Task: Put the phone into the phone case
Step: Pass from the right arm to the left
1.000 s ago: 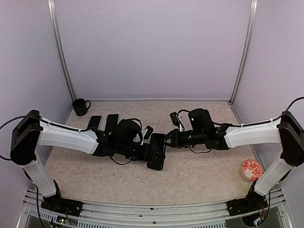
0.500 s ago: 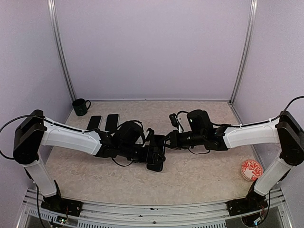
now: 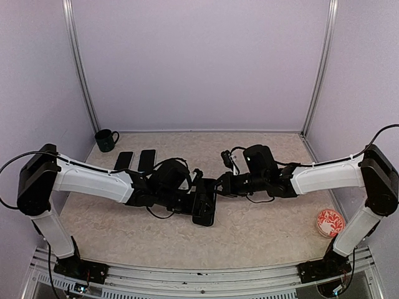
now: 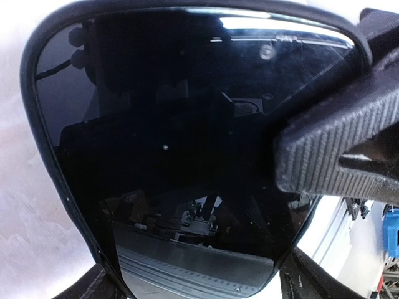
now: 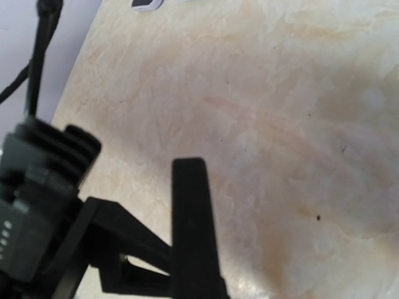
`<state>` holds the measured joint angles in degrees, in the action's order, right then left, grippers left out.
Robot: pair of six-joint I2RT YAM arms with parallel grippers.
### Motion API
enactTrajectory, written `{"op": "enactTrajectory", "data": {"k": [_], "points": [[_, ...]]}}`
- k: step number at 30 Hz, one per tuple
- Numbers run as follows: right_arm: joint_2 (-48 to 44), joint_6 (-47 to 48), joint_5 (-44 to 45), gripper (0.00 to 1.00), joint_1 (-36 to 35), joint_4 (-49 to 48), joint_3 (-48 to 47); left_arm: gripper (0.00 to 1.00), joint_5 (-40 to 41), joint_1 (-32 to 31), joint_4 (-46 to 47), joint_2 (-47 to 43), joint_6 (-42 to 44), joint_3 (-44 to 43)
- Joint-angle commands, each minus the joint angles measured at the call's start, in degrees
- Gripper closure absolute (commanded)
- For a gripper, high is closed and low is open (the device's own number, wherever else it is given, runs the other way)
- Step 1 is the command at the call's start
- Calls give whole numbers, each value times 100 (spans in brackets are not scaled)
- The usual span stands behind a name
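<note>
The black phone (image 4: 174, 156) fills the left wrist view, its glass lying inside the black rim of the phone case (image 4: 37, 124). In the top view phone and case (image 3: 204, 212) show as one dark slab at the table's middle. My left gripper (image 3: 197, 198) straddles it, a finger at each long side (image 4: 202, 288), shut on the case. My right gripper (image 3: 216, 186) comes from the right with its jaws together. Its ribbed fingertip (image 4: 330, 143) presses on the phone's top right corner. In the right wrist view the right gripper (image 5: 189, 187) shows as one dark bar.
Two more black slabs (image 3: 123, 161) (image 3: 146, 159) lie side by side at the back left. A dark mug (image 3: 106, 140) stands in the back left corner. A red and white dish (image 3: 330, 222) sits at the front right. Walls close in the table.
The right arm has barely moved, its fingertip still at the phone. The left gripper and the phone have shifted slightly.
</note>
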<state>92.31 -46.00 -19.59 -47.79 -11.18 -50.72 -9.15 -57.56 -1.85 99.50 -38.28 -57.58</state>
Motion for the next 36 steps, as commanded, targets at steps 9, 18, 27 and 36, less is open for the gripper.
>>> {"op": "enactTrajectory", "data": {"k": [9, 18, 27, 36], "points": [[-59, -111, 127, 100, -114, -271, -272, 5, 329, -150, -311, 261, 24, -378], [17, -120, 95, 100, -114, -266, -298, 19, 466, -156, -351, 253, 14, -377], [67, -129, 50, 100, -141, -293, -319, 30, 500, -158, -351, 261, 37, -383], [26, 16, 85, 71, -138, -92, -416, 29, 564, -129, -386, 265, 74, -394]]}}
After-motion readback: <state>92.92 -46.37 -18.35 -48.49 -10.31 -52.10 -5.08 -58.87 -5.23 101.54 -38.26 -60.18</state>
